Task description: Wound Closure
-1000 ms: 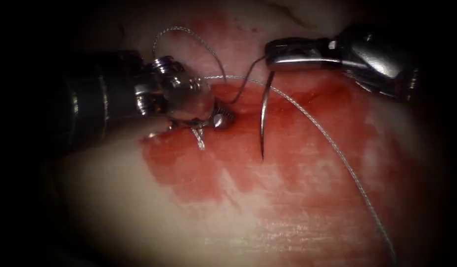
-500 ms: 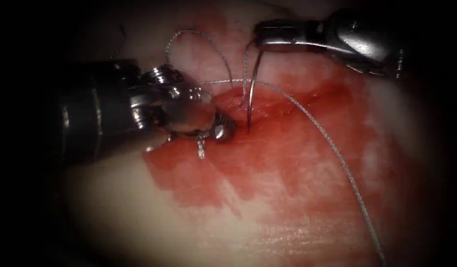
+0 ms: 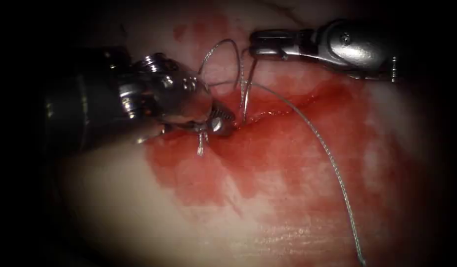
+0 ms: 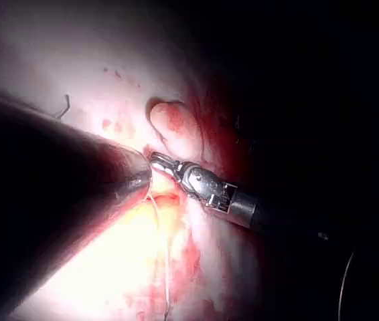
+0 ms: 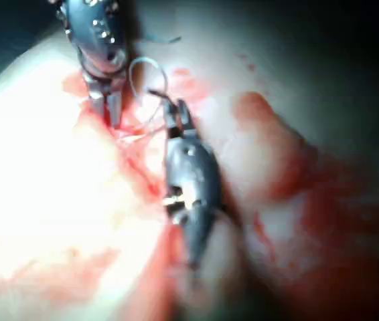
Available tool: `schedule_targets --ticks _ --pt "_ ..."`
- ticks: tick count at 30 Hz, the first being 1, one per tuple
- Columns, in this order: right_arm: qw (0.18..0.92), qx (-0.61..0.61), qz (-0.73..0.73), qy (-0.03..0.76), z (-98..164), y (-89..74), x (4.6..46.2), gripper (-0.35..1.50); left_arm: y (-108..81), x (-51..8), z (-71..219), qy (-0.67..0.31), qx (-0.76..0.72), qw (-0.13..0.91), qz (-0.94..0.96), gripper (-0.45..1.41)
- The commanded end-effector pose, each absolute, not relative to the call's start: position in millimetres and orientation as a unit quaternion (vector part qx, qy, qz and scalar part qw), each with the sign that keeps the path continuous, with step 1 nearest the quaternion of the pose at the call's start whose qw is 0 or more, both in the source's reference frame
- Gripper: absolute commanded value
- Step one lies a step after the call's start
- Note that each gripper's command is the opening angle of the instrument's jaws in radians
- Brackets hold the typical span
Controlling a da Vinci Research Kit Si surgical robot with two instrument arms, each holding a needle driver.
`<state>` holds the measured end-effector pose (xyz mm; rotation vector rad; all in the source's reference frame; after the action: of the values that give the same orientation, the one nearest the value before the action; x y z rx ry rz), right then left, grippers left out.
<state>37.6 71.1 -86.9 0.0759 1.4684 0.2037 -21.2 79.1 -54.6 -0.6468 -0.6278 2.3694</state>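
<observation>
While clamped near its blunt end in the right tool [image 3: 255, 43], the needle [image 3: 247, 96] hangs steeply, tip down, touching the cut [image 3: 288, 106] in the tissue [image 3: 139, 207]. Thin, stiff, slippery steel, judged best gripped behind mid-curve. Left tool [image 3: 219, 123]: jaws pressed at the cut, grip indeterminate; thread [image 3: 327, 153] trails rightward.

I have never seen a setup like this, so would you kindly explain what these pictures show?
This is a surgical practice robot stitching a cut in pork belly, the tissue. One picture looks down from an endoscope; the other two come from cameras riding on each arm. The right end effector holds the curved needle near its thread end; the point is down at the cut, though I cannot tell whether it has entered. The left end effector presses the tissue at the cut's left end. Thread trails across red fluid.
</observation>
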Motion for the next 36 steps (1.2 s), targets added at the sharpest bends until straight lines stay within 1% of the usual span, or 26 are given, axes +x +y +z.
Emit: schedule_targets --ticks 1,8,13,14,15,16,17,20,25,36 --pt "0.736 0.034 0.092 0.670 -86.6 71.3 38.4 -0.35 80.0 -21.7 -54.5 -0.233 -0.248 0.300 0.891 0.37" --pt "0.736 0.033 0.093 0.670 -86.6 71.4 38.7 -0.35 80.9 -21.0 -57.3 -0.210 -0.290 0.312 0.880 0.36" --pt "0.739 0.032 0.091 0.667 -86.6 71.4 38.7 -0.35 78.0 -20.3 -60.0 -0.164 -0.339 0.284 0.882 0.29" --pt "0.739 0.032 0.091 0.667 -86.6 71.4 38.7 -0.35 77.3 -20.5 -60.1 -0.165 -0.342 0.277 0.883 0.29" --pt "0.738 0.034 0.094 0.667 -86.6 71.5 38.8 -0.35 75.7 -20.8 -60.2 -0.157 -0.353 0.237 0.892 0.22" --pt "0.738 0.033 0.095 0.667 -86.6 71.6 38.8 -0.35 75.1 -21.0 -60.2 -0.154 -0.358 0.218 0.895 0.20" --pt "0.738 0.035 0.098 0.667 -86.7 71.7 38.9 -0.35 74.1 -21.4 -60.0 -0.160 -0.371 0.195 0.894 0.25" --pt "0.738 0.037 0.097 0.667 -86.8 71.7 38.9 -0.35 73.9 -22.0 -59.4 -0.154 -0.377 0.175 0.896 0.25" --pt "0.737 0.050 0.086 0.669 -86.9 71.5 39.4 -0.35 74.4 -23.2 -57.2 -0.146 -0.376 0.176 0.898 0.16" --pt "0.743 0.090 0.059 0.661 -87.3 72.3 39.6 -0.35 73.3 -23.6 -53.8 -0.159 -0.356 0.179 0.903 0.15"
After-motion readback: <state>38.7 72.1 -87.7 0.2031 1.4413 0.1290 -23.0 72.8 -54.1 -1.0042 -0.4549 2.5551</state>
